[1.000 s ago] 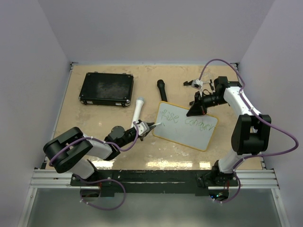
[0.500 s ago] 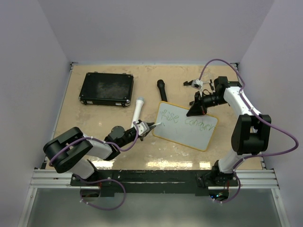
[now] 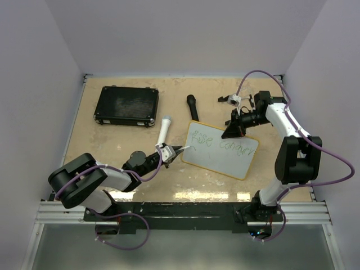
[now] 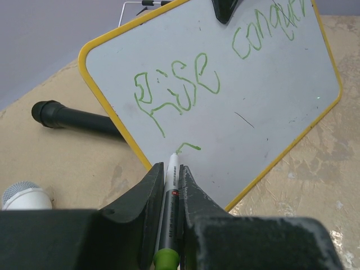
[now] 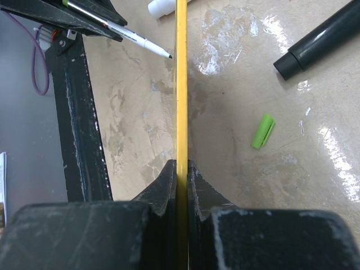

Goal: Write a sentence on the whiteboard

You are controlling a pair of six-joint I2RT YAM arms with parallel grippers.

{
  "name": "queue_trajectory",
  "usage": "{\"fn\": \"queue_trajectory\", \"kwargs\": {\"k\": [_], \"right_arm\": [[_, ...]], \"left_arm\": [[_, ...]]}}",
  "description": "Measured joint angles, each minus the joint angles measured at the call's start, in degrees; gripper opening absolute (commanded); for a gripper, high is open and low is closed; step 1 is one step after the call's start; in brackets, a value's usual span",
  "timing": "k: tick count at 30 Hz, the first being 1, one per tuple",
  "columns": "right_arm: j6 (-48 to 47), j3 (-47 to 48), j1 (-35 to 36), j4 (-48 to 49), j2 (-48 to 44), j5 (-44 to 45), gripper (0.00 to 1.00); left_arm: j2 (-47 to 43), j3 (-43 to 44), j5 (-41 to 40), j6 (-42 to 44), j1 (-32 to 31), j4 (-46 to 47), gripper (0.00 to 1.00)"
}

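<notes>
The whiteboard (image 3: pixel 222 152), white with a yellow rim, is held up at an angle above the middle of the table. The sentence (image 4: pixel 180 93) on it reads "Rise conquer" in thin green strokes, with a short fresh stroke below "Rise". My left gripper (image 4: pixel 170 169) is shut on a green-ended marker (image 4: pixel 169 197), whose tip touches the board near its left corner. In the top view the left gripper (image 3: pixel 174 151) sits at the board's left edge. My right gripper (image 5: pixel 180 164) is shut on the board's yellow rim (image 5: pixel 181 84), seen edge-on, at its far side (image 3: pixel 232 132).
A black case (image 3: pixel 126 105) lies at the back left. A black microphone (image 3: pixel 193 107) and a white-headed one (image 3: pixel 164 128) lie left of the board. The marker's green cap (image 5: pixel 262 131) rests on the table. A small white part (image 3: pixel 230 99) sits behind the right gripper.
The left arm's elbow has shifted slightly to the left. The marker tip stays by the board's left corner, and the right arm has not moved.
</notes>
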Motion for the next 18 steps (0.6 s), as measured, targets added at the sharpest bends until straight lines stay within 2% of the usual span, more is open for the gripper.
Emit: {"fn": "queue_trajectory", "kwargs": {"k": [18], "right_arm": [[-0.2, 0.0, 0.0, -0.3, 0.0, 0.0, 0.00]], "left_arm": [[0.0, -0.4, 1.0, -1.9, 0.1, 0.0, 0.00]]}}
